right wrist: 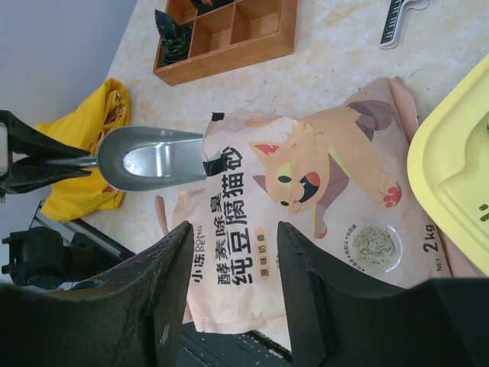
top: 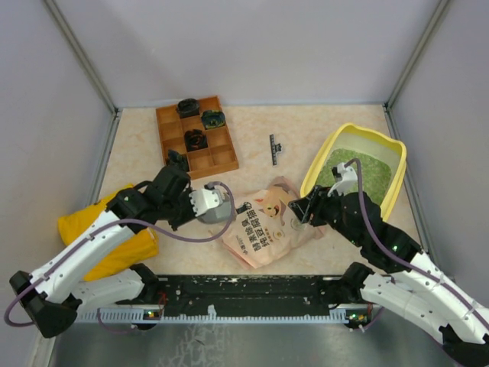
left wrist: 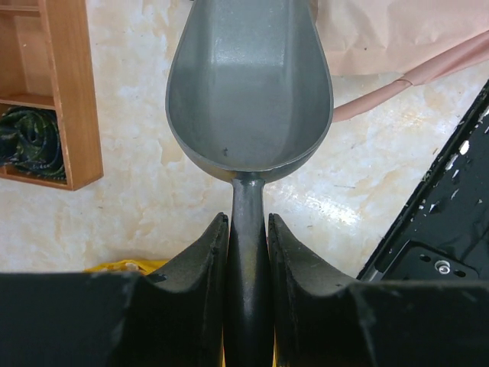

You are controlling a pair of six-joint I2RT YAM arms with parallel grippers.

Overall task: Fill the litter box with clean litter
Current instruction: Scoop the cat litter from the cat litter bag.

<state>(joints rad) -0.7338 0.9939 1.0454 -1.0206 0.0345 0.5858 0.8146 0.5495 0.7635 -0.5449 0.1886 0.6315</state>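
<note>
On the marbled table [top: 137, 153], seen from overhead, the yellow litter box [top: 313, 168] sits at the right with some clean litter [top: 374, 172] inside. In the left wrist view, the left gripper [left wrist: 247, 229] pinches the handle of the empty grey scoop [left wrist: 249, 84], ready to load. In the right wrist view, the right gripper [right wrist: 233, 237], spread, hovers over the pink litter pouch [right wrist: 336, 176], likely to steady it.

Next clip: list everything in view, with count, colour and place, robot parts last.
litter box: one, yellow, far right of the table.
clean litter: one layer, green, inside the litter box.
pouch: one, pink with a cartoon cat, flat at the table's centre.
scoop: one, grey, empty, left of the pouch.
wooden tray: one, brown, far left.
dark items: several, black-green, in the wooden tray's compartments.
cloth bag: one, yellow, near left.
comb-like strip: one, black, between the wooden tray and the litter box.
left gripper: fingers shut on the scoop's handle.
right gripper: fingers open above the pouch.
</note>
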